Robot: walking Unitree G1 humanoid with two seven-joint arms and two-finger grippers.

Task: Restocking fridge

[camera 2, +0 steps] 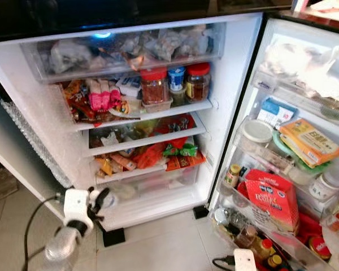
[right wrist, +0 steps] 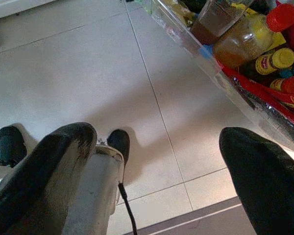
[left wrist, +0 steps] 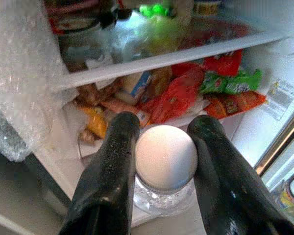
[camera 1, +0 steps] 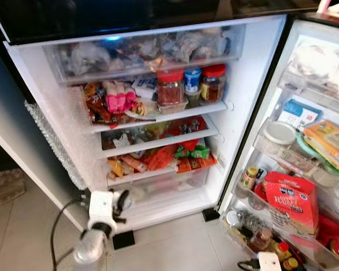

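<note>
We see left gripper (left wrist: 164,142) at open fridge (camera 1: 243,84), low by bottom shelf (camera 1: 158,176); left wrist view reveals fingers (left wrist: 112,166) clamped on white-capped bottle (left wrist: 165,156). Right wrist view: right gripper (right wrist: 157,166) fingers spread wide, empty, above floor tiles (right wrist: 88,73) beside door-bin bottles (right wrist: 245,41). We cannot read red carton (camera 1: 292,203) lettering.

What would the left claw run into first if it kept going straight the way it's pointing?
Probably the snack packets on the fridge's lower shelf; the left claw, holding a white-capped bottle, points at them, though depth is unclear.
</note>
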